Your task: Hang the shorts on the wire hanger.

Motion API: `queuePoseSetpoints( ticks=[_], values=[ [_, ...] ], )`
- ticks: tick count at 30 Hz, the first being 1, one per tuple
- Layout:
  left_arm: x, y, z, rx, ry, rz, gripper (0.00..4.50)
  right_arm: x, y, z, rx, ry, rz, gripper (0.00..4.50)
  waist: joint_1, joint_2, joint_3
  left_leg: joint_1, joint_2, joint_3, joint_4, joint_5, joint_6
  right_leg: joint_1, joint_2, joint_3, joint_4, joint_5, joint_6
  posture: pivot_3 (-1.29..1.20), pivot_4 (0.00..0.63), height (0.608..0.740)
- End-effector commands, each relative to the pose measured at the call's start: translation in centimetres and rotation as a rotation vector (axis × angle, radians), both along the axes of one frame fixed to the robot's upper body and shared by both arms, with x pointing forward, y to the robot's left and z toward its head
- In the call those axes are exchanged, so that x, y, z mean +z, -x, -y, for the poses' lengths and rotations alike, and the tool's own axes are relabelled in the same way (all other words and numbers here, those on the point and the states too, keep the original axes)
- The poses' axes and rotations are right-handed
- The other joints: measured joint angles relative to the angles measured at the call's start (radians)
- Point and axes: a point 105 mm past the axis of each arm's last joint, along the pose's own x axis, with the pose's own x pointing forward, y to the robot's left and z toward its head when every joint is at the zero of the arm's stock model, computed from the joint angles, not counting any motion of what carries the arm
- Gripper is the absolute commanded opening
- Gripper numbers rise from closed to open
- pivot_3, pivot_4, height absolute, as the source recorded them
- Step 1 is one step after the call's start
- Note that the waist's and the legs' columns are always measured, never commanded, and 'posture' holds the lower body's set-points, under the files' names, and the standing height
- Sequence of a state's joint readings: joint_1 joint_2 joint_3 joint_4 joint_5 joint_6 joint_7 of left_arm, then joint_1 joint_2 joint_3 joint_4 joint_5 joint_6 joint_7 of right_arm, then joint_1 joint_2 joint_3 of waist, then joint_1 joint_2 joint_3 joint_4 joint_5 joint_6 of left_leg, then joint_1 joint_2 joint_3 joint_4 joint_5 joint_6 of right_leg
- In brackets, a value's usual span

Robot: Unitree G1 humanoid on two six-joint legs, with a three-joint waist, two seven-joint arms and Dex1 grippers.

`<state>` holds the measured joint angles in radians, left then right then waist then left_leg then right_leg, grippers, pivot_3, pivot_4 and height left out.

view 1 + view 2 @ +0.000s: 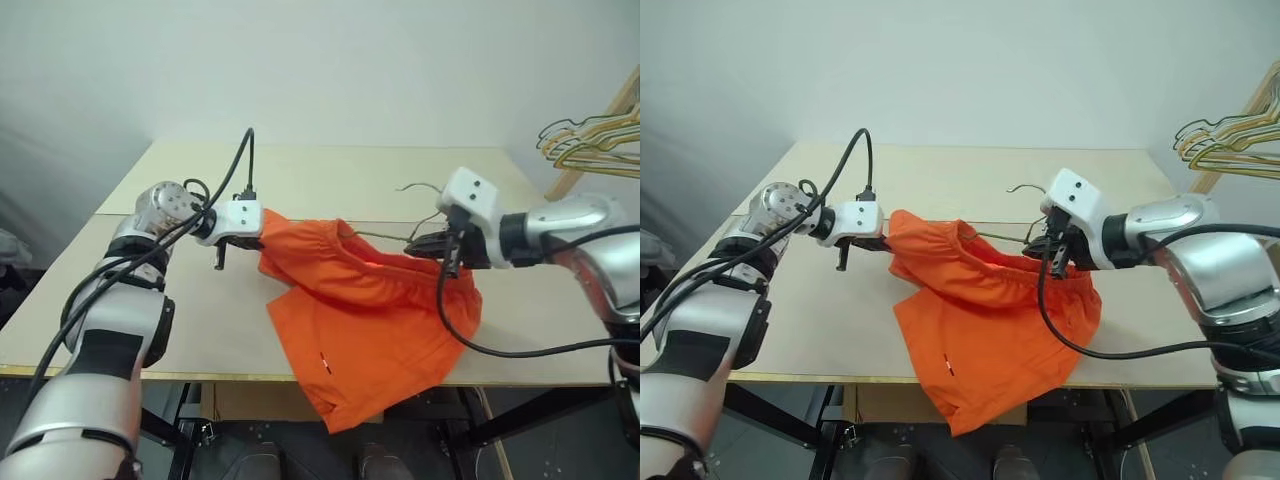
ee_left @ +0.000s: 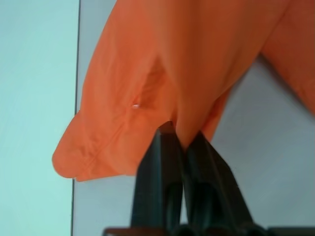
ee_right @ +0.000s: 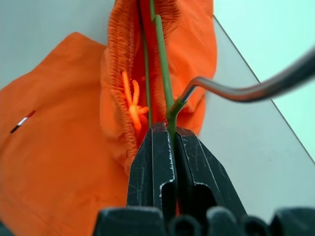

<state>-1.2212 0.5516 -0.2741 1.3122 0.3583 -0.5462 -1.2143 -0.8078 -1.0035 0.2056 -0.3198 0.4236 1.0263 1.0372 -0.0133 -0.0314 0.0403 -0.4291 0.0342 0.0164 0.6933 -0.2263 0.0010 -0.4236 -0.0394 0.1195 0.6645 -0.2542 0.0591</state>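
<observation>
1. The shorts (image 1: 375,320) hang stretched between the two grippers above the table (image 1: 330,180); one leg droops past the table's near edge.
2. The left gripper (image 2: 181,138) pinches a fold of the shorts' fabric, its fingers nearly together around the cloth. The head views show it at the shorts' left end, raised off the table.
3. The right gripper (image 3: 171,129) is clamped on the hanger (image 3: 165,59) at the neck where its wires meet; the hook (image 1: 418,187) curves away from there over the table.
4. The right wrist view shows what the head views hide: the green wire runs inside the gathered waistband, beside a knotted orange drawstring (image 3: 132,101).
5. That same view shows a small tag (image 3: 21,122) on the shorts with dark, white and red stripes; no writing can be read on it.
6. The left wrist view shows a tiny white speck (image 2: 135,105) on the fabric near a seam.
7. In the head views a bunch of gold and green hangers (image 1: 595,140) hangs at the far right, well apart from the table's things.
</observation>
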Motion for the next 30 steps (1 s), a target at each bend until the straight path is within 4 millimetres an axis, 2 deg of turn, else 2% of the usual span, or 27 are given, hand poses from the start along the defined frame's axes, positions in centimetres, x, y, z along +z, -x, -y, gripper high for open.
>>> queuePoseSetpoints(
  ticks=[1, 6, 10, 13, 17, 20, 23, 30],
  values=[
    [3.4, -0.2, 0.8, -0.055, 0.026, 0.059, 1.53, 1.3, 0.3, 0.1, 0.025, 0.048, 0.006, 0.00, -0.002, 0.000, 0.000, 0.000, 0.000, 0.000, 0.000, 0.000, 0.000, 0.000, 0.000, 0.000, 0.000, 0.000, 0.000, -0.02, 0.000, 0.740],
    [6.5, 1.6, 2.3, -0.238, 0.100, -0.002, 3.22, 1.8, -0.1, -0.3, 0.032, 0.083, -0.026, 0.00, -0.007, 0.000, 0.000, -0.001, 0.000, 0.001, 0.000, 0.000, 0.000, -0.001, 0.000, 0.000, 0.000, 0.000, 0.000, -0.02, 0.000, 0.740],
    [7.3, 2.2, 5.3, -0.339, 0.256, -0.011, 4.48, 1.8, -0.6, -1.1, 0.041, 0.087, -0.041, 0.00, -0.004, 0.000, 0.000, -0.001, 0.000, 0.001, 0.000, 0.000, 0.000, -0.001, 0.000, 0.000, 0.000, 0.000, 0.000, -0.02, 0.000, 0.740],
    [6.8, 2.6, 6.7, -0.385, 0.270, -0.049, 4.48, 1.6, -0.9, -1.6, 0.048, 0.089, -0.047, 0.00, -0.004, 0.000, 0.000, -0.001, 0.000, 0.001, 0.001, 0.000, 0.000, -0.001, 0.000, 0.000, 0.000, 0.000, 0.000, -0.02, 0.000, 0.740],
    [5.2, 2.2, 8.3, -0.368, 0.224, -0.052, 4.48, 2.0, -1.0, -2.2, 0.065, 0.081, -0.038, 0.00, -0.008, 0.001, 0.000, -0.001, 0.000, 0.001, 0.000, 0.000, 0.000, -0.002, 0.000, 0.000, 0.001, 0.000, 0.000, -0.03, 0.000, 0.740],
    [4.0, 2.2, 8.6, -0.372, 0.153, -0.067, 4.48, 2.3, -0.9, -2.4, 0.076, 0.080, -0.033, 0.00, -0.010, 0.001, 0.000, -0.001, 0.000, 0.001, 0.000, 0.000, 0.000, -0.002, 0.000, 0.000, 0.001, 0.000, 0.000, -0.04, 0.000, 0.740],
    [3.1, 2.3, 8.8, -0.381, 0.092, -0.087, 3.89, 2.6, -0.8, -2.5, 0.078, 0.079, -0.029, 0.00, -0.013, 0.001, 0.000, -0.001, 0.000, 0.001, 0.000, 0.000, 0.000, -0.002, 0.000, 0.000, 0.001, 0.000, 0.000, -0.05, 0.000, 0.740],
    [3.0, 2.2, 9.9, -0.365, 0.125, -0.106, 1.64, 2.9, -0.8, -2.6, 0.080, 0.078, -0.021, 0.00, -0.021, 0.001, 0.000, -0.001, 0.000, 0.001, 0.000, 0.000, 0.000, -0.001, 0.000, 0.000, 0.001, 0.000, 0.000, -0.05, 0.000, 0.740]
  ],
)
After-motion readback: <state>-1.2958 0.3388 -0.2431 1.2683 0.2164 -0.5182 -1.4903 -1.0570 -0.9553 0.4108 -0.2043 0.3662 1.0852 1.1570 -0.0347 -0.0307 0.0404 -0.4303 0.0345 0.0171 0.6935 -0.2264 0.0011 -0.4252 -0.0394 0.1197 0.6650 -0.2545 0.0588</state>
